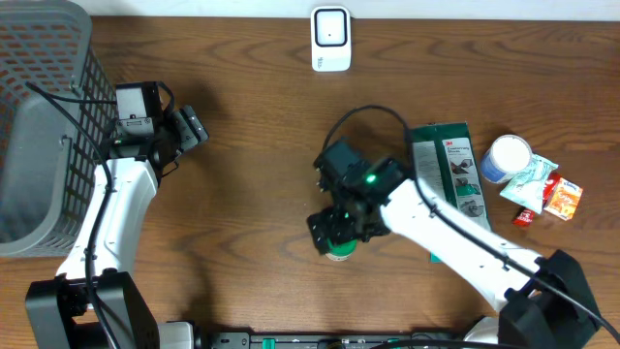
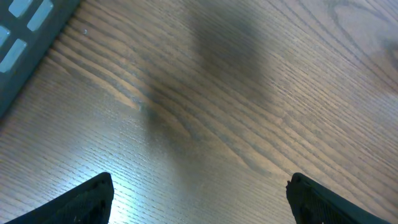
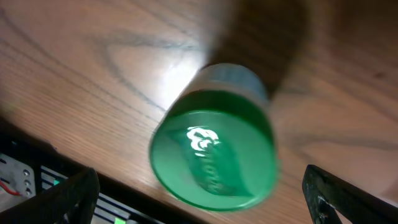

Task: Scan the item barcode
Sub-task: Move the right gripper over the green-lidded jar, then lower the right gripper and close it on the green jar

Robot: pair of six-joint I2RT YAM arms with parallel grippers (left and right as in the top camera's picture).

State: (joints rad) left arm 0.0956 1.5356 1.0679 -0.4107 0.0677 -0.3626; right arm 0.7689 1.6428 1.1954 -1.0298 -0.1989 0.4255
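Jar (image 3: 214, 152) with green lid sits below the right gripper (image 3: 200, 177), fingers spread wide; left gripper (image 2: 200, 186) hangs open over the table (image 2: 249, 93).

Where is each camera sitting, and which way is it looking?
Overhead: above the table, looking straight down; the left arm and right arm both show.
Left wrist: on the left arm, looking down at bare wood beside the basket; the open left gripper shows as two dark fingertips.
Right wrist: on the right arm, looking down onto the green-lidded jar; the open right gripper shows in the bottom corners.
Shared: overhead and right wrist both see the jar.
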